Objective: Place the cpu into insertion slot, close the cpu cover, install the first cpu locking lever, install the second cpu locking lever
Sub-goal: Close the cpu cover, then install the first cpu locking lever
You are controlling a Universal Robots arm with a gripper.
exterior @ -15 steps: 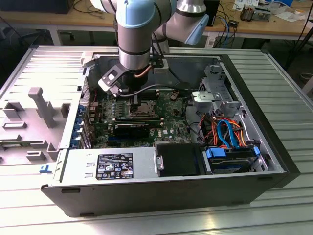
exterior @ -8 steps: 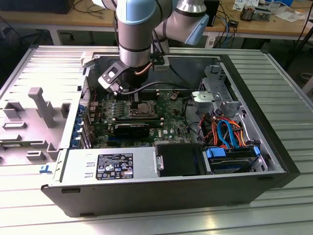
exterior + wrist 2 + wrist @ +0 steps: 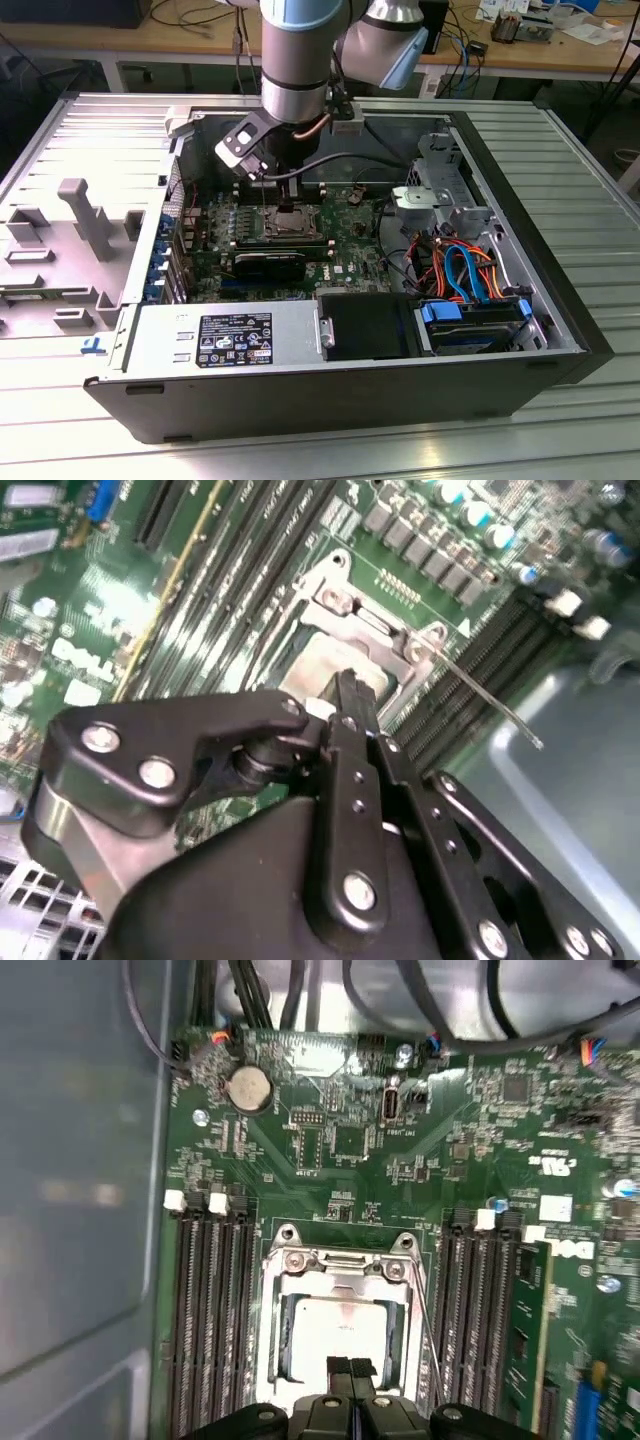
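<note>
The cpu, a dull silver square, lies in the insertion slot on the green motherboard. The cpu cover, a silver frame, lies down around it, and the chip shows through its window. In the second wrist view the chip and the cover's rim appear again. One thin locking lever stands free, angled up off the socket's side; it runs along the socket's edge in the first wrist view. My gripper is shut, its black fingertips pressed together at the cover's edge over the chip.
Long memory slots flank the socket on both sides. A long black card lies just in front of the socket. The power supply, a drive cage with coloured cables and the grey case wall close in the board.
</note>
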